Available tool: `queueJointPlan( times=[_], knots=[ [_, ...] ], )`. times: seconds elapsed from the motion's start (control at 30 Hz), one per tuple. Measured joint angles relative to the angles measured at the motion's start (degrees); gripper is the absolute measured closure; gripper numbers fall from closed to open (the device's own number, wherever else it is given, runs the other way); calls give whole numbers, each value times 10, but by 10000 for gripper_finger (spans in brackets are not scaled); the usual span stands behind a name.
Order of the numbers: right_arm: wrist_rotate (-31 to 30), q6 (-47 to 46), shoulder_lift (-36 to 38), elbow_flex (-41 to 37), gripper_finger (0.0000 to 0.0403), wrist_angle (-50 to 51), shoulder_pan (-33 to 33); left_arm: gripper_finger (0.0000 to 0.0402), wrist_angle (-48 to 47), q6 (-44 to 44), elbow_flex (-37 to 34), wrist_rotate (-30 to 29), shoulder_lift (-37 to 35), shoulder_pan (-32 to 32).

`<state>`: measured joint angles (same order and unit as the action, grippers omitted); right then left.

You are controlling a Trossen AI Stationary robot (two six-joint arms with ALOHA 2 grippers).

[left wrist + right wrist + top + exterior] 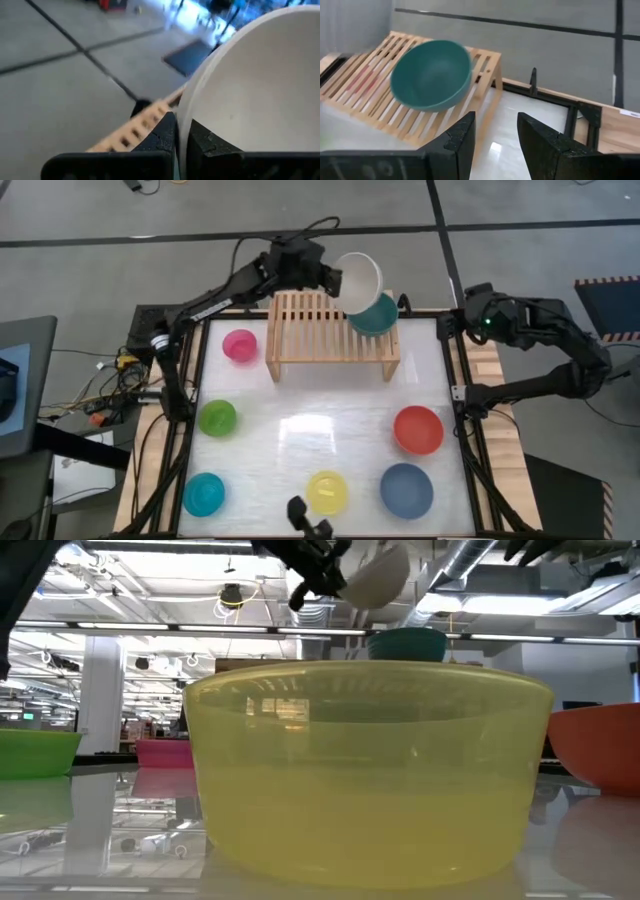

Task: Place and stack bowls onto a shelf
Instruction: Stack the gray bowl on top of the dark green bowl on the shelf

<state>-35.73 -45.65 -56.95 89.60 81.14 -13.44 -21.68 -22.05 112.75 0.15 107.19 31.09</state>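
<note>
My left gripper (338, 280) is up over the far edge of the shelf (310, 330), shut on the white bowl (362, 278), which hangs tilted above the shelf's right end. The dark green bowl (378, 317) sits base-down on the slatted top there, also in the right wrist view (431, 75). Pink (240, 345), lime (217, 417), cyan (204, 493), yellow (327, 491), grey-blue (406, 489) and red (418, 430) bowls stand on the table. My right gripper (495, 140) waits open, off the shelf's right end. My left gripper pinches the white bowl's rim (183, 125) with one finger (205, 142) inside the bowl and the other finger (165, 135) outside its wall. The bowl is lifted clear and tilted on its side, above the dark green bowl (405, 640).
The shelf's left and middle slats (300, 320) are bare. The six loose bowls ring the table (330, 425), leaving open room in its middle. The yellow bowl (365, 770) fills the low view. A small dark stand (308, 515) sits at the near edge.
</note>
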Motion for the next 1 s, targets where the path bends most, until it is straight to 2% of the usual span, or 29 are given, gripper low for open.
queueJointPlan(
  times=[0.37,0.7,1.0],
  knots=[
    [0,-9,-4,0,233,9,-28,401,-21,38,99,22,101,-9],
    [0,-9,-4,0,233,10,-32,399,-47,110,106,4,102,-29],
    [-3,-10,-4,0,233,8,-32,331,-54,102,105,8,122,-31]
  ],
)
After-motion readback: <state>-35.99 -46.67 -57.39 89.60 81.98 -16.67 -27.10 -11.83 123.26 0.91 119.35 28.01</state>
